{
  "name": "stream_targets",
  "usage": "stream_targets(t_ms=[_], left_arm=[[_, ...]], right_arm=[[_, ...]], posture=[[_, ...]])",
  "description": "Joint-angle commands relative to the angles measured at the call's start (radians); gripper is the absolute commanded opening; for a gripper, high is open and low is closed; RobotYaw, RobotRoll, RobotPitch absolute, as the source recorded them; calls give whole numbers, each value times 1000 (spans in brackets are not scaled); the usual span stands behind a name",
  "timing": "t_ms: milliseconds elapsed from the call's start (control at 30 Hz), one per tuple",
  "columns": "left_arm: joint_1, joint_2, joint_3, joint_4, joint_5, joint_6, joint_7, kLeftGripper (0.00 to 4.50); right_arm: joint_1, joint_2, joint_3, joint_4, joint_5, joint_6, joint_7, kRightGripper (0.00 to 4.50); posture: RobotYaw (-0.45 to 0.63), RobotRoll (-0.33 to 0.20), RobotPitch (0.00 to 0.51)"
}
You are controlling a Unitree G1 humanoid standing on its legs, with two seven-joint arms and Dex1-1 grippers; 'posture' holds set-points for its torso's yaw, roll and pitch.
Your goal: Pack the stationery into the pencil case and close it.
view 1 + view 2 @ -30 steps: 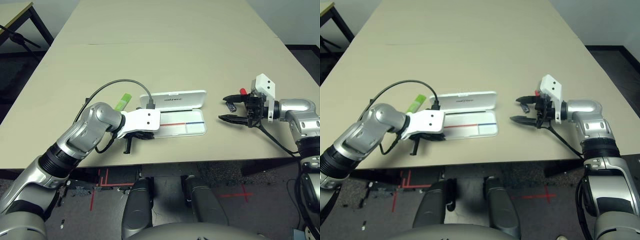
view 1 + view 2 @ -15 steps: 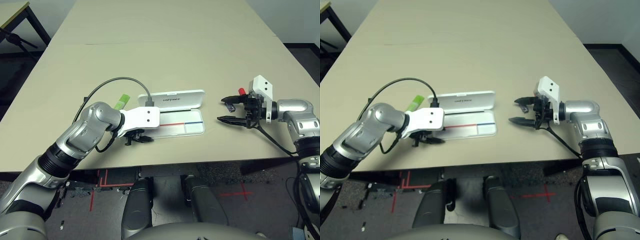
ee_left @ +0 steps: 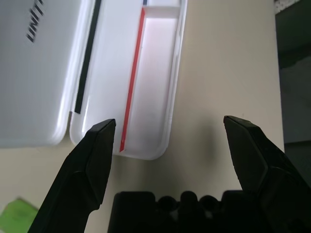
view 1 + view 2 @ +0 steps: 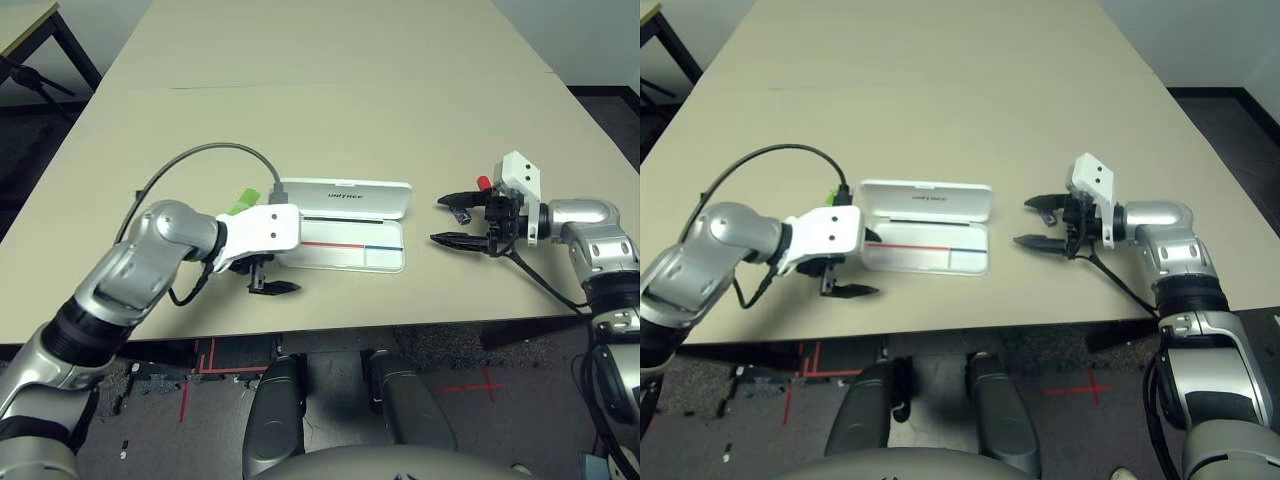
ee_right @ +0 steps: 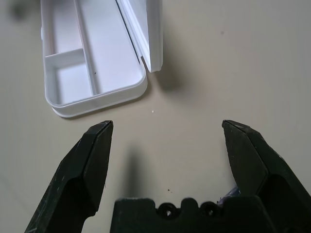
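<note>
case: pencil case [image 4: 345,228] lay open mid-table, between the two arms; tray [image 4: 350,255] toward the robot, lid [image 4: 345,198] folded back at 12 o'clock of it. Long axis ran 3–9 o'clock. Tray looked empty, nothing packed yet.
left arm: left gripper [image 4: 266,287] sat just off the case's left end, fingers spread, holding nothing. In the left wrist view the tray's rounded corner sat just ahead of the left-hand finger [image 3: 90,167].
right arm: right gripper [image 4: 462,219] was well apart from the case's right end, at its 3 o'clock; fingers spread wide, nothing gripped.
key relation: red marker [image 4: 484,182] and dark grey stubby piece [image 4: 461,212] lay right by the upper right finger, at roughly 12–1 o'clock of the gripper. Right arm was clearly nearer. Marker's long axis could not be told, mostly hidden behind the gripper.
green bar: light-green-and-white bar [image 4: 240,203] poked out behind the left wrist, at about 11 o'clock of the left gripper; left arm nearer.
materials: case was glossy hard white plastic, rounded corners, thin red-and-blue line [image 3: 131,97] inside, small dark lettering on the lid. Table [image 4: 330,90] was matte beige, flat.
</note>
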Motion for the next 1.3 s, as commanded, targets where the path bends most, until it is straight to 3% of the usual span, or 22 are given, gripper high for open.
stream_targets(t_ms=[33,267,467,633,900,1300], left_arm=[[27,6,89,-37,-84,-4,1,4469],[61,-3,217,-58,-195,0,33,4469],[130,-4,303,-73,-264,-46,46,4469],[142,3,301,-71,-274,-70,54,4469],[144,9,277,-58,-264,-100,55,4469],[129,15,251,-82,-264,-80,76,4469]], right_arm=[[-1,-22,-17,-12,19,21,10,4500],[19,-50,-68,-109,72,145,-59,4500],[51,-69,-140,-377,119,579,-325,4500],[45,-88,-133,-493,109,792,-464,4500],[-11,-112,-119,-490,76,1052,-650,4500],[-36,-78,-83,-369,39,1120,-761,4500]], posture=[[29,0,142],[23,0,147],[17,0,148],[11,0,149],[-3,0,149],[8,0,156]])
